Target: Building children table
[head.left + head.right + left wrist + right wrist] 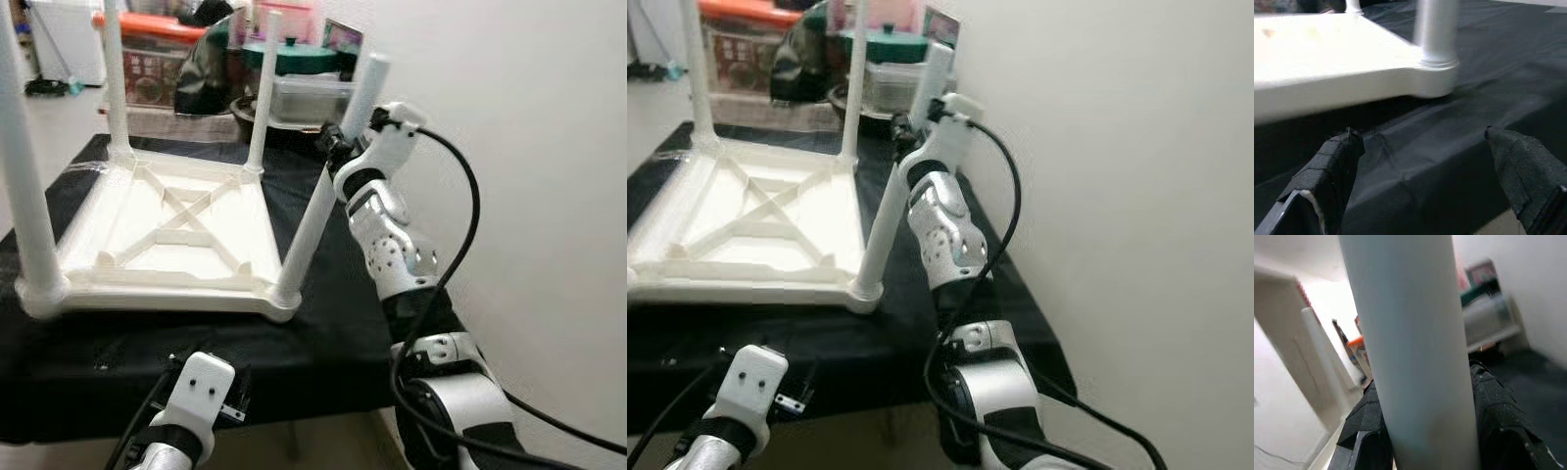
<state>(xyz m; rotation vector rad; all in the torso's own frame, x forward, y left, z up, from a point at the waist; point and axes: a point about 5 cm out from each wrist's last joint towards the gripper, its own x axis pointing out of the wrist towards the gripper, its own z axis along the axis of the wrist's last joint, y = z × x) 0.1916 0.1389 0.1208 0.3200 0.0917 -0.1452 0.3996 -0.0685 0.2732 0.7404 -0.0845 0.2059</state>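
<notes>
The white children's table [167,230] lies upside down on the black cloth [323,338], legs pointing up. The right gripper [333,149] is clamped around the near-right leg [318,220], which leans toward the wall. The left gripper [1425,161] hangs spread wide and empty near the table's corner.

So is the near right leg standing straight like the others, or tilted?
Tilted. The leg leans right from its corner socket, away from the tabletop, while the right gripper holds it partway up.

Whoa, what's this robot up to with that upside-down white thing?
It is putting together a small white plastic table, which lies upside down on a black-covered surface with its legs pointing up. The right gripper is closed around the near right leg, which leans outward in its corner socket. The left gripper hovers open, low by the near edge, holding nothing.
</notes>
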